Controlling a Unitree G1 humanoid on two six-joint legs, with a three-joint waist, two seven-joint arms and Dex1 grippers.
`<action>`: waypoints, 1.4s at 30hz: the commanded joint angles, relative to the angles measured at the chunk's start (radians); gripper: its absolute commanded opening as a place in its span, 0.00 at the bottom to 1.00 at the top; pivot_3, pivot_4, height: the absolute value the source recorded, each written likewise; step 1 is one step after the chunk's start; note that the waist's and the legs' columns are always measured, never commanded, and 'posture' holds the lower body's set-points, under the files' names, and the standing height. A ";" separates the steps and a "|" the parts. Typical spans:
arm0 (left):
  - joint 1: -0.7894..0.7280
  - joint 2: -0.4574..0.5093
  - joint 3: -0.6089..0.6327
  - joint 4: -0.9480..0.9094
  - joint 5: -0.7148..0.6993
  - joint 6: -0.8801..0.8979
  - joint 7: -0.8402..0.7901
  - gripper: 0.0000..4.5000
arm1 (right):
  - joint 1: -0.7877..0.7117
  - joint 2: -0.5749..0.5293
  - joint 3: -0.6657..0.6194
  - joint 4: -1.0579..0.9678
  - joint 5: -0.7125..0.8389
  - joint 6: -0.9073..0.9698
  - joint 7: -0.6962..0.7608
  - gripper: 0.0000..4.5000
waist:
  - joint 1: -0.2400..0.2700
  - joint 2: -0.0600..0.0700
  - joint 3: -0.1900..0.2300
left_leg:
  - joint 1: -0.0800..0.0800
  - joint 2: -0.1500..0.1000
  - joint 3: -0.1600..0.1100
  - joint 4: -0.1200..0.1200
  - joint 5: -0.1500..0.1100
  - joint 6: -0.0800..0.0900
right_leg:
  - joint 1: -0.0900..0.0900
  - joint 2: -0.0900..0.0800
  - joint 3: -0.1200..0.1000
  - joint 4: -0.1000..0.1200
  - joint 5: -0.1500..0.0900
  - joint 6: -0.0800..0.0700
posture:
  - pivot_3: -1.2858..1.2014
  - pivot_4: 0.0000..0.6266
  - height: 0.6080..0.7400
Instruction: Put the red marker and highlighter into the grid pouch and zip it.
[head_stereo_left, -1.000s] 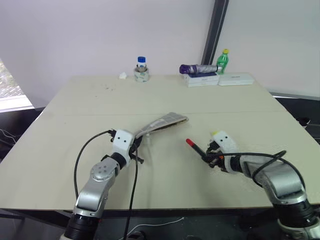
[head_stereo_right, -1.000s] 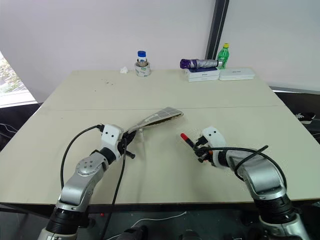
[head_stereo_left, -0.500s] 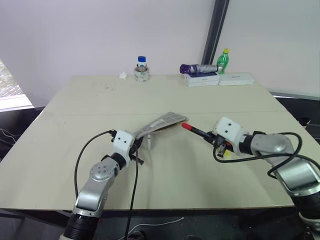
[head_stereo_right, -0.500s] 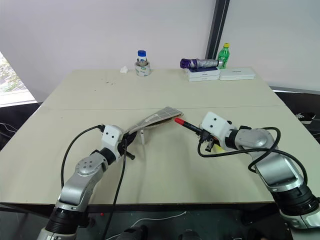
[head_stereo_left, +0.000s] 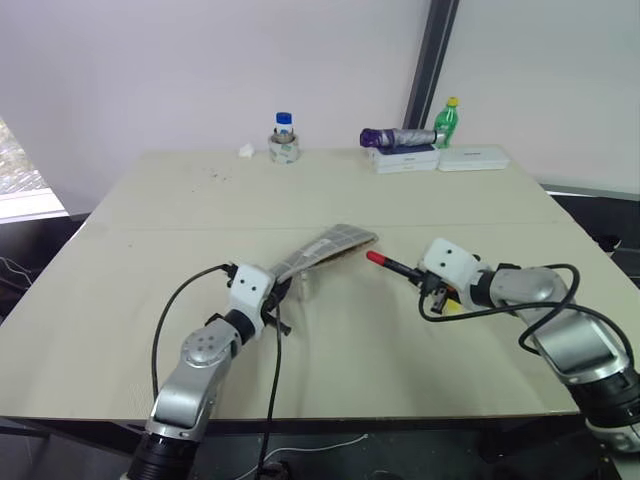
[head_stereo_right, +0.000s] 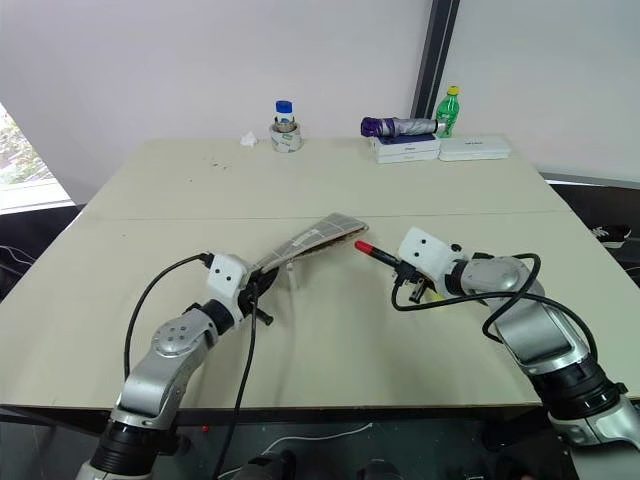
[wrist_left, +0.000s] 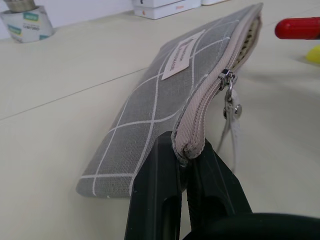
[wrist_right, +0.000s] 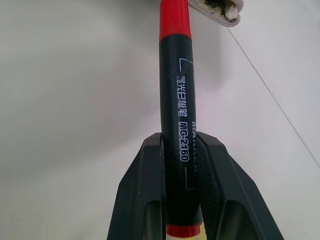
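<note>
Fingers: both pairs pinch something. The right gripper (wrist_right: 181, 210) clamps the marker (wrist_right: 176, 90) near its rear end, and the left gripper (wrist_left: 186, 200) is pressed together on the near corner of the pouch (wrist_left: 165, 110).
Table (head_stereo_left: 200, 200): pale and wide; the work sits at its near middle, well apart from the clutter along the far edge.
Pouch: held by one end and raised off the table, its far end angled toward the marker. The zipper runs along the upper edge and the far mouth gapes only a little.
Marker: red cap forward, tip just beside the pouch's open end, not yet inside.
Highlighter (head_stereo_right: 434, 293): yellow, on the table just under the right gripper, untouched.
Zipper pull (wrist_left: 229, 95): hangs partway along the edge, so only the far stretch looks open.
Step in hand: feeding the marker into the mouth, as I judge it.
Doing it well: line the barrel up with the pouch's length, keep the pouch steady, enter cap first along the slit, and let go only once most of the barrel is in.
Risk: the cap may catch the narrow mouth and push the pouch away.
</note>
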 joint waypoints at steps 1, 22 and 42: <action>0.003 0.006 -0.006 -0.040 0.000 -0.011 -0.010 0.00 | -0.022 0.008 -0.008 -0.027 -0.009 -0.010 -0.001 0.07 | 0.000 0.000 0.000 | 0.000 0.000 0.000 0.000 0.000 0.000 | 0.000 0.000 0.000 0.000 0.000 0.000 | 0.52 0.24 1.00; 0.015 0.032 -0.048 -0.057 0.016 -0.022 -0.064 0.00 | -0.064 0.035 0.067 -0.033 -0.069 -0.065 0.028 0.07 | -0.001 0.000 0.000 | 0.000 0.000 0.000 0.000 0.000 0.000 | 0.000 0.000 0.000 0.000 0.000 0.000 | 0.52 0.24 1.00; -0.011 0.193 -0.100 -0.104 -0.030 -0.037 -0.334 0.00 | -0.165 0.059 0.233 0.006 -0.298 -0.420 0.130 0.07 | -0.003 0.000 0.000 | 0.000 0.000 0.000 -0.001 0.000 0.000 | 0.000 0.000 0.000 0.000 0.000 0.000 | 0.52 0.24 1.00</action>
